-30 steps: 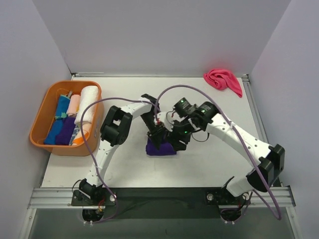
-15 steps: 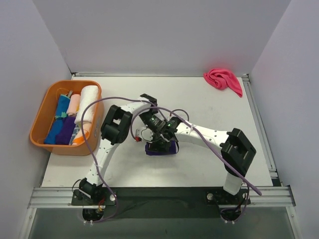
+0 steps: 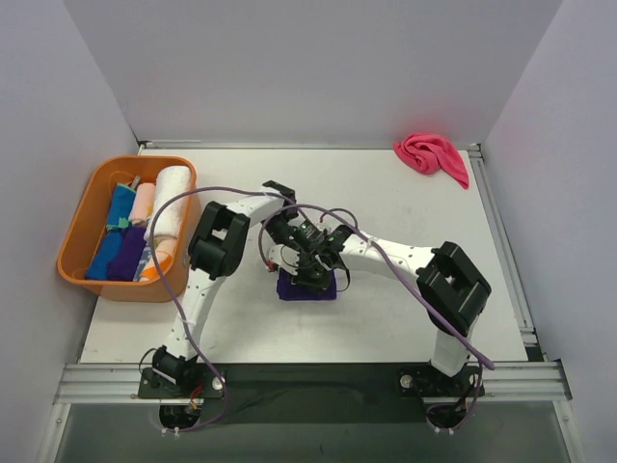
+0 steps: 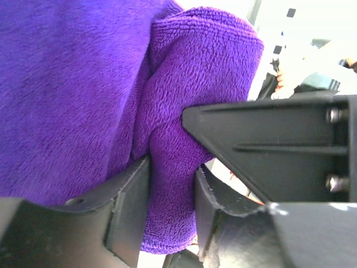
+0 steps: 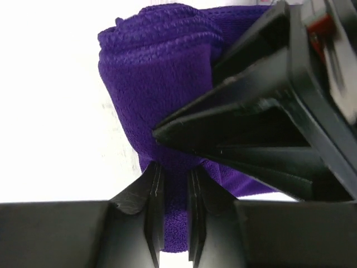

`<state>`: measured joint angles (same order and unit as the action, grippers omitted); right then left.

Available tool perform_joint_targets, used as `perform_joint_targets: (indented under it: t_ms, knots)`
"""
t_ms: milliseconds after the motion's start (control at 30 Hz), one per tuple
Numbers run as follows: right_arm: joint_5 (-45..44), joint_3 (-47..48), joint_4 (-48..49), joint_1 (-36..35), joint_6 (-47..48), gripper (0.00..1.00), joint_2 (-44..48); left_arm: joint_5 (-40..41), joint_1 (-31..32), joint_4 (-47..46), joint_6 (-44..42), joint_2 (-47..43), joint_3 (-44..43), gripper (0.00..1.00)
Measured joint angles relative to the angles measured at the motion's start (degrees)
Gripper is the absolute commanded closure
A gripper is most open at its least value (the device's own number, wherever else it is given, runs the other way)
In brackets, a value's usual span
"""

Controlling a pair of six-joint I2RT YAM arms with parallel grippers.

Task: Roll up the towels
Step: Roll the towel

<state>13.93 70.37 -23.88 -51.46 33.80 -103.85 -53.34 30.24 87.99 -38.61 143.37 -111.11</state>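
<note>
So both arms are bunched up over the purple towel [image 3: 307, 286], which sits about mid tabletop [image 3: 405, 318], a bit toward the near edge and well away from everything else. It looks partly rolled or folded into a chunky little block, though I can't tell how tidy it is because the arms cover most of it.

The left pincer [image 4: 172, 187] has a thick fold of the purple cloth squeezed between its fingers, so the gap is only as wide as the fold. The right pincer [image 5: 174, 195] is nearly closed, with a thick, bunched fold of the same towel pinched between its fingers. The two are right on top of each other, practically touching.

The hot pink towel [image 3: 432, 154] is lying crumpled in the far right corner. Over on the left is the orange basket [image 3: 79, 231], with a white roll [image 3: 166, 204] and some blue, pale pink and purple ones packed in beside it.
</note>
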Motion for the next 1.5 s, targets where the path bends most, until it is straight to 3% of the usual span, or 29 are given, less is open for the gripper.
perform_joint_targets:
  t_ms: [300, 567, 700, 767, 867, 1133, 1300, 1500]
  knots:
    - [9.38, -0.31, 6.21, 4.26, 0.98, 1.00, -0.61, 5.38, -6.08, -2.99, 4.98, -2.49, -2.97, 0.44]
    - [13.44, 1.84, 1.84, 5.46, 1.20, 1.00, -2.16, 14.27, -18.12, -9.40, 7.10, -1.51, -28.57, 0.42]
    - [16.20, 4.09, -0.50, 6.91, 1.14, 1.00, -3.93, 16.63, -21.79, -11.19, 8.55, -3.45, -31.76, 0.42]
    - [18.14, 6.64, -3.08, 7.82, 1.16, 1.00, -5.92, 16.90, -22.82, -12.70, 10.12, -6.51, -27.76, 0.43]
    - [21.51, 10.47, -6.95, 9.40, 1.16, 1.00, -8.94, 16.37, -24.94, -20.70, 14.27, -14.97, -14.71, 0.42]
    - [35.58, 21.40, -18.95, 14.29, 0.46, 1.00, -19.56, 14.82, -30.95, -47.93, 16.94, -46.14, 19.63, 0.29]
    - [43.85, 23.96, -23.85, 16.74, -0.13, 1.00, -24.37, 13.81, -24.79, -57.96, 8.48, -63.58, 36.48, 0.26]
    - [49.81, 27.43, -30.12, 17.07, -0.74, 1.00, -29.94, 16.74, -10.27, -60.46, -5.99, -76.35, 56.89, 0.24]
